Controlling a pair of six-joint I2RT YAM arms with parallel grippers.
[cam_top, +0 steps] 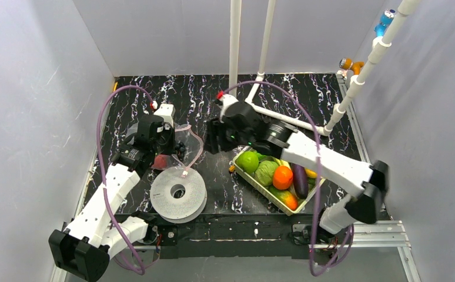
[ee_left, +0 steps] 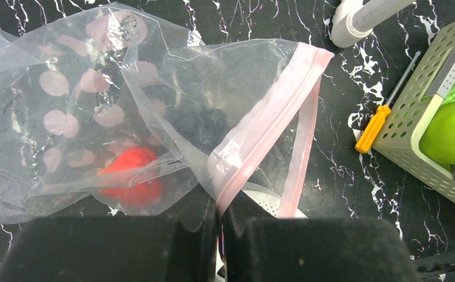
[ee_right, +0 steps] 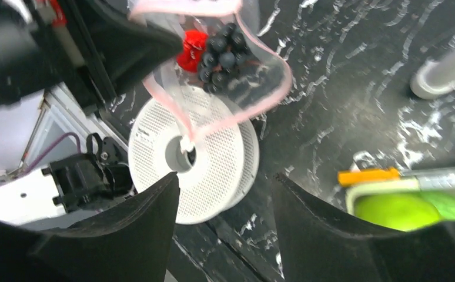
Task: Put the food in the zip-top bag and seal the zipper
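The clear zip-top bag [cam_top: 185, 143] lies left of centre, its mouth held open. Inside it are a red piece [ee_left: 132, 176] and dark grapes [ee_left: 201, 123], also seen in the right wrist view as the grapes [ee_right: 222, 56] and the red piece [ee_right: 191, 47]. My left gripper [ee_left: 220, 214] is shut on the pink zipper [ee_left: 272, 111] at the bag's mouth. My right gripper [ee_right: 225, 182] is open and empty, above the table between the bag and the tray. A green apple [cam_top: 248, 160], cabbage [cam_top: 266, 172], orange [cam_top: 283, 176] and eggplant [cam_top: 300, 179] lie in the tray.
The pale green tray [cam_top: 260, 189] stands right of centre, with an orange-handled screwdriver [ee_left: 373, 128] beside it. A white spool [cam_top: 178, 192] lies in front of the bag, under its mouth edge. White pipes [cam_top: 234, 41] rise at the back centre and right.
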